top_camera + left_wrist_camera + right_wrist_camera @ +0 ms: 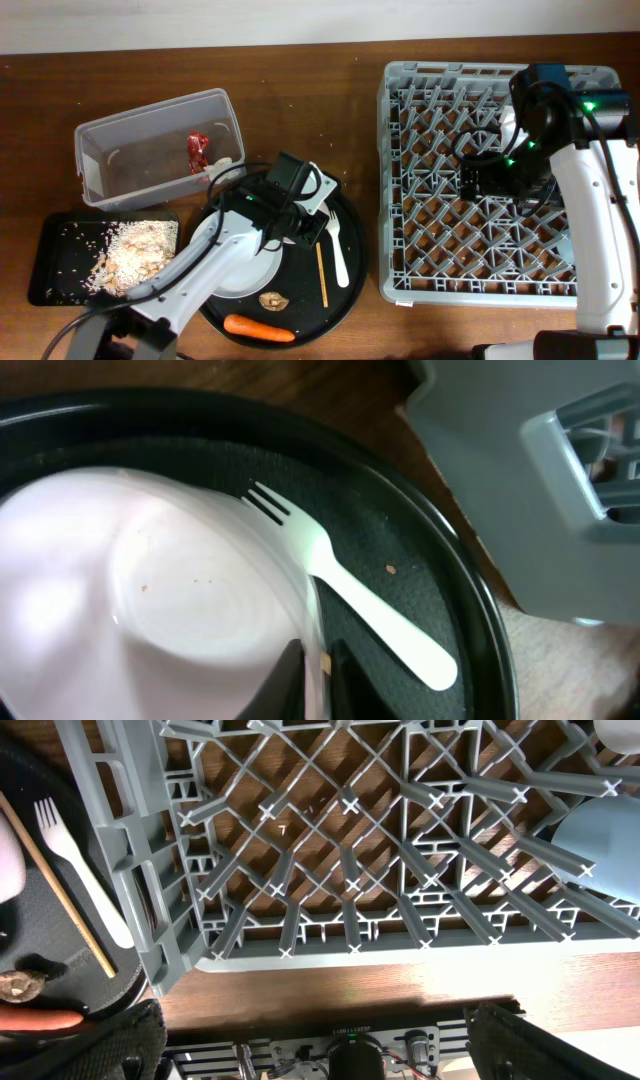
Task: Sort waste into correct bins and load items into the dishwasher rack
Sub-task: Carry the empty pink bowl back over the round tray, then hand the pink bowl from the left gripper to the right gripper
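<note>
The left gripper (pixel 303 230) is low over the round black tray (pixel 350 275), at the right edge of the white bowl (pixel 150 590). In the left wrist view its fingers (pixel 285 685) are close together with the rim of the bowl in the narrow gap. I cannot tell if they press on it. The white plastic fork (pixel 350 590) lies just beside them, its tines beside the bowl's rim. The thin wooden stick (pixel 322 275) lies on the tray between plate and fork. The brown lump (pixel 271 299) and the carrot (pixel 258 327) are at the tray's front edge.

The right gripper (pixel 310 1015) is above the dishwasher rack (pixel 385 180), its fingers wide apart and holding nothing. A light-blue cup (pixel 600 840) sits among the pegs.

The red snack wrapper (pixel 197 152) and the crumpled white paper (pixel 222 162) lie in the clear tub (pixel 100 135). The beige food scraps (pixel 135 255) lie in the shallow black tray (pixel 45 260) on the worktop (pixel 300 90).
</note>
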{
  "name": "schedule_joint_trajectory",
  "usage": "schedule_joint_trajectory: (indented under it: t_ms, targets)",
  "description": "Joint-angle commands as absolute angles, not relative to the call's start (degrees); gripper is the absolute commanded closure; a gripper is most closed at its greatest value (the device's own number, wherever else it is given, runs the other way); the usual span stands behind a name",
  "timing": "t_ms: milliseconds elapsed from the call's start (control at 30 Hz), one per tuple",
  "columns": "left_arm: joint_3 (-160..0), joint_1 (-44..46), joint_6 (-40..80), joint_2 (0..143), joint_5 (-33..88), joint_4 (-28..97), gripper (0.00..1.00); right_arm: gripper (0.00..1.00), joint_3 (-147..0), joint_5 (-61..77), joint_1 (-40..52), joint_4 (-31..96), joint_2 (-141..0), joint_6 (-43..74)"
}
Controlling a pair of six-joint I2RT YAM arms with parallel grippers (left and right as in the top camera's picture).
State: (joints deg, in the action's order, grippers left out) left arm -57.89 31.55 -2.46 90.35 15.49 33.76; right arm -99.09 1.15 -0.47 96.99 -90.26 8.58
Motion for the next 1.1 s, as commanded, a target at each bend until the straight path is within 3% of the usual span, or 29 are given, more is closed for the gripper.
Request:
schedule_joint_trajectory:
  t_ms: [0, 67, 333, 433, 600, 867, 1067]
  targets:
    - [-58.8, 32.0, -2.2, 91.6, 13.5, 33.4, 0.81, 0.00, -98.9, 1.5, -0.8, 97.1, -89.4, 8.4]
    - [-58.8, 32.0, -2.2, 91.5, 13.7, 33.4, 0.65, 0.00, -98.9, 1.5, -0.8, 97.1, -89.4, 8.4]
    - [-65.7, 28.1, -2.1, 86.5, 13.4, 43.4, 0.58, 0.02, -98.9, 1.5, -0.8, 96.5, -89.4, 8.4]
    - [-67.6, 20.9, -0.3, 81.6, 12.2, 50.3, 0.56, 0.02, -98.9, 5.9, -0.8, 95.2, -89.4, 6.2]
    - [-67.6, 4.7, 0.1, 76.3, 12.2, 59.4, 0.53, 0.02, -98.9, 24.9, 0.4, 90.7, -89.4, 0.8]
    - [-67.4, -15.1, 5.6, 76.2, 12.2, 67.2, 0.46, 0.02, -98.9, 22.0, 18.2, 83.7, -93.3, 3.6]
    - [-67.4, -16.4, 5.6, 76.2, 12.6, 67.2, 0.45, 0.00, -98.9, 11.0, 31.3, 77.2, -104.1, 13.5]
